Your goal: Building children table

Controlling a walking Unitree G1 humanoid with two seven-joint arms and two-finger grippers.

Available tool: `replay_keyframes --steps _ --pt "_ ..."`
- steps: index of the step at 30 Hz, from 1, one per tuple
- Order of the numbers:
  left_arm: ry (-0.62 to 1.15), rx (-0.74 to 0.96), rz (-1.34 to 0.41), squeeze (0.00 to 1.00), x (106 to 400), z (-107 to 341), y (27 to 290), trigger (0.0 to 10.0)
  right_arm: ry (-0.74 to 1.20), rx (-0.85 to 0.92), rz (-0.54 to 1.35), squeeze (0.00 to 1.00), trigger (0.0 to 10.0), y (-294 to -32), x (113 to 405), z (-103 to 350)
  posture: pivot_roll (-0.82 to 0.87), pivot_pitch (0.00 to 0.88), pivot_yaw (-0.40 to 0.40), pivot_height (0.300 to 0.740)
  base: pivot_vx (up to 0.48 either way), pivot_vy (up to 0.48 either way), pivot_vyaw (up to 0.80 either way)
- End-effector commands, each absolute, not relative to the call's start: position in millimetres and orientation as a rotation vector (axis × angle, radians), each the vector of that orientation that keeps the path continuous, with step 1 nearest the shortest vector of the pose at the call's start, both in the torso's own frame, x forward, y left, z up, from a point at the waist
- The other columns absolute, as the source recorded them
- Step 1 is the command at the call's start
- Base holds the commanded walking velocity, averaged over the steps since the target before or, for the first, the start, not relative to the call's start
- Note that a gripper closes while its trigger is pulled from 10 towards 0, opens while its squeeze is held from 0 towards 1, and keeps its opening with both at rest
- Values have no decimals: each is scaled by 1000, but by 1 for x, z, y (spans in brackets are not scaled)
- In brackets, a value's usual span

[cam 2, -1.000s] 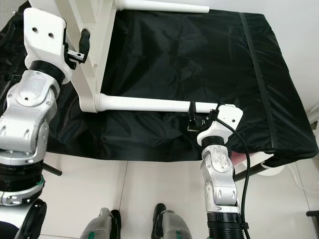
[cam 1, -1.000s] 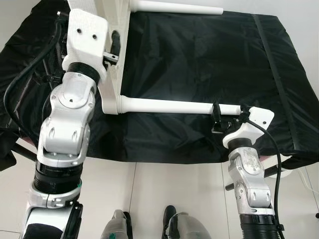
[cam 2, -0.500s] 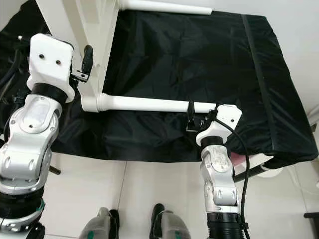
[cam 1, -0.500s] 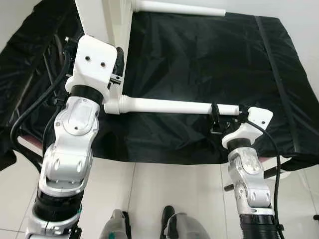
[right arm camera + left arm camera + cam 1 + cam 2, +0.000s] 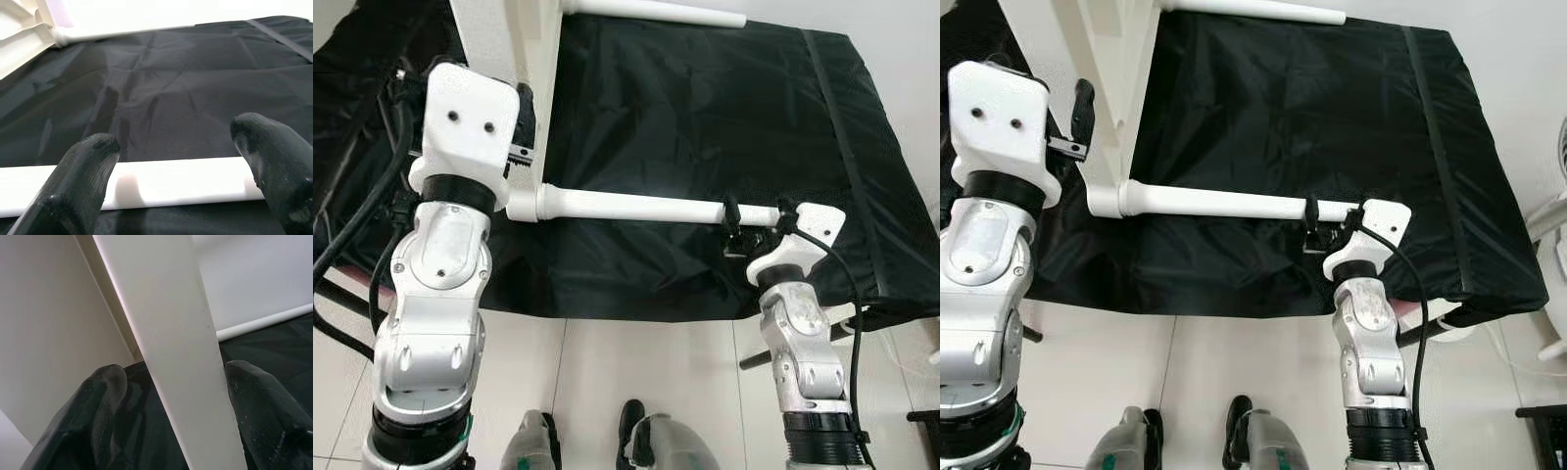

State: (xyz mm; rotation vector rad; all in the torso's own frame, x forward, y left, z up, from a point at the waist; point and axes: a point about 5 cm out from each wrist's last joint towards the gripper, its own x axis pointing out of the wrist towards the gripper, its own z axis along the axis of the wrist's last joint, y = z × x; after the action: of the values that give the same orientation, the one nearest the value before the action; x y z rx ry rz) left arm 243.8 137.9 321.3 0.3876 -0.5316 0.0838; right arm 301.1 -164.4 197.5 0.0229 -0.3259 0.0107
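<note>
With the left gripper (image 5: 521, 137) astride the table frame (image 5: 514, 39) and the right gripper (image 5: 736, 227) open around the near leg (image 5: 636, 207) over the black cloth (image 5: 705, 108), we judge leg fitting underway; next, seat it squarely.

No legible text, label, brand, number or sign in any view; white table parts, black cover and arm housings all carry no readable marking.
</note>
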Motion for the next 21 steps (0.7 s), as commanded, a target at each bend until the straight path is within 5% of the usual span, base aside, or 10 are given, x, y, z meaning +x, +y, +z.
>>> replay_keyframes --steps 1,21 --pt "-550 355 156 0 239 324 143 10000 -296 24 23 0 10000 -165 302 192 158 283 -99 740 0 0 0" --pt "-729 268 87 0 234 342 129 10000 -309 32 86 0 10000 -154 316 198 172 283 -123 740 0 0 0"
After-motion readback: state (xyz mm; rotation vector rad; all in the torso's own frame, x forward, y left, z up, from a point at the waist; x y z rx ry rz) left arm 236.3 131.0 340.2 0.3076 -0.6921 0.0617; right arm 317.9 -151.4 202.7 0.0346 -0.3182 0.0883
